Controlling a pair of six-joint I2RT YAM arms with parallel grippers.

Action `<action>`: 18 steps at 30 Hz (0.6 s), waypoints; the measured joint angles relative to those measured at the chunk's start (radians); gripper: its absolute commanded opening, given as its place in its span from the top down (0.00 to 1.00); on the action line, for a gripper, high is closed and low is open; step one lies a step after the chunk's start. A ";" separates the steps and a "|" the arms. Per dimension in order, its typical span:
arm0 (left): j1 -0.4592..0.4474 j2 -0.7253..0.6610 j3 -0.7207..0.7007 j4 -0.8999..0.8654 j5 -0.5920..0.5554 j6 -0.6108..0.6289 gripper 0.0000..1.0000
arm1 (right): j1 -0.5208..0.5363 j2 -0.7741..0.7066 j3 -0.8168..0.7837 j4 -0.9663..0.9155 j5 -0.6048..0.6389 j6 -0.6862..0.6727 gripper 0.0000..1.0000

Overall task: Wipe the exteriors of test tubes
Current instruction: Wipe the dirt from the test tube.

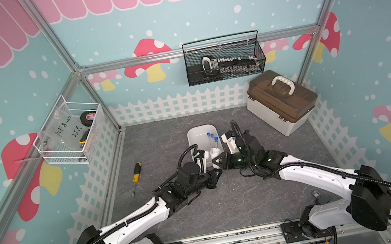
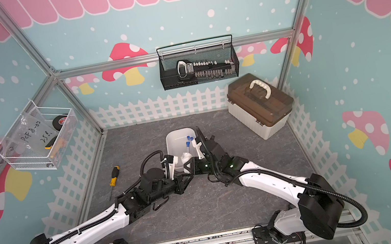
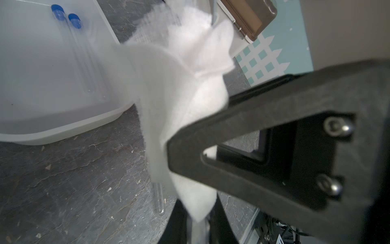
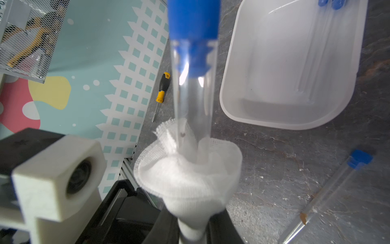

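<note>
A clear test tube (image 4: 193, 101) with a blue cap sticks up out of a white gauze cloth (image 4: 190, 175). My right gripper (image 4: 194, 230) is shut on that cloth, which wraps the tube's lower part. My left gripper (image 3: 196, 213) is shut just below it, apparently on the tube's bottom end, with the cloth (image 3: 168, 84) draped over its jaws. In both top views the two grippers (image 1: 217, 172) (image 1: 218, 161) meet at the near edge of a white tray (image 1: 192, 134). Two more capped test tubes (image 3: 73, 42) lie in the tray. Another tube (image 4: 329, 190) lies on the grey table.
A yellow-and-black screwdriver (image 1: 136, 175) lies on the table to the left. A brown-lidded storage box (image 1: 282, 102) stands at the back right. A black mesh basket (image 1: 224, 58) hangs on the back wall, and a white wire basket (image 1: 72, 132) on the left wall.
</note>
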 measured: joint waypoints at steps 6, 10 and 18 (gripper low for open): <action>0.000 -0.014 -0.010 0.001 0.001 -0.004 0.86 | -0.056 0.039 0.076 0.002 -0.011 -0.025 0.79; 0.000 -0.021 -0.010 0.002 0.001 -0.004 0.86 | -0.068 0.046 0.095 0.003 -0.021 -0.032 0.79; 0.000 -0.024 -0.012 -0.022 0.003 -0.005 0.86 | -0.045 0.043 0.061 0.039 -0.008 -0.028 0.78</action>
